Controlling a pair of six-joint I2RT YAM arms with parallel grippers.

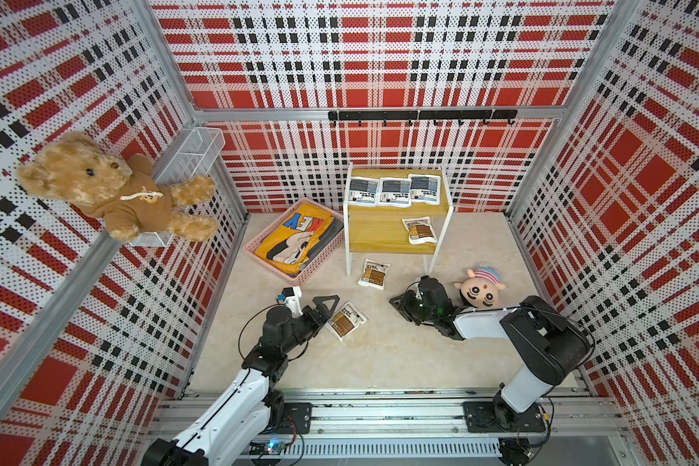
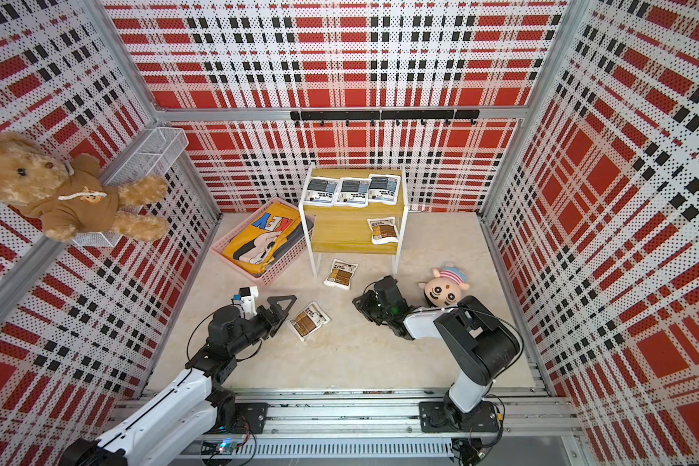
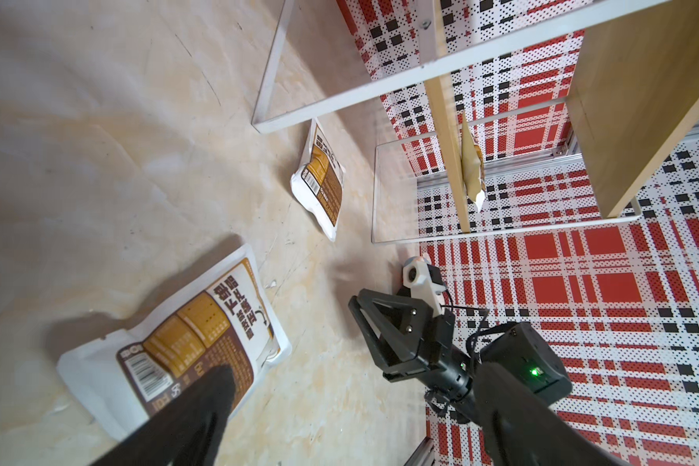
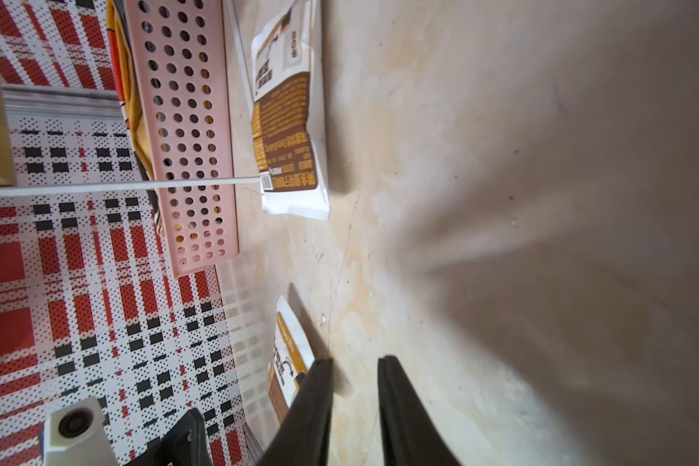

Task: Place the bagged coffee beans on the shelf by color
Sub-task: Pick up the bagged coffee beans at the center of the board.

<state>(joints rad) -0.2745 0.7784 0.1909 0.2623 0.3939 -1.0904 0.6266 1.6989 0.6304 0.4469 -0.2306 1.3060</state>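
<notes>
Yellow wood-grain 2-tier shelf [image 1: 380, 238]: top — 3 grey-blue-panel white pouches [image 1: 394, 191]; lower — 1 brown-panel pouch [image 1: 419, 230]; 2 brown-panel pouches [image 1: 374, 274] on floor [image 1: 380, 359]. Pink plastic basket [image 1: 269, 266] holds yellow garment [image 1: 295, 236]. Left gripper [image 1: 329, 310] fingers wide apart; right gripper [image 4: 356, 363] fingers narrowly apart.

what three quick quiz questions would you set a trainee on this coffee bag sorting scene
1. True or false: all three grey-blue pouches lie on the shelf's upper tier.
2. How many brown pouches lie on the table, off the shelf?
3. The left gripper is: A shut on a pouch; B open, by the nearer brown pouch; C out of view.
Key: 1 true; 2 two; 3 B.
</notes>
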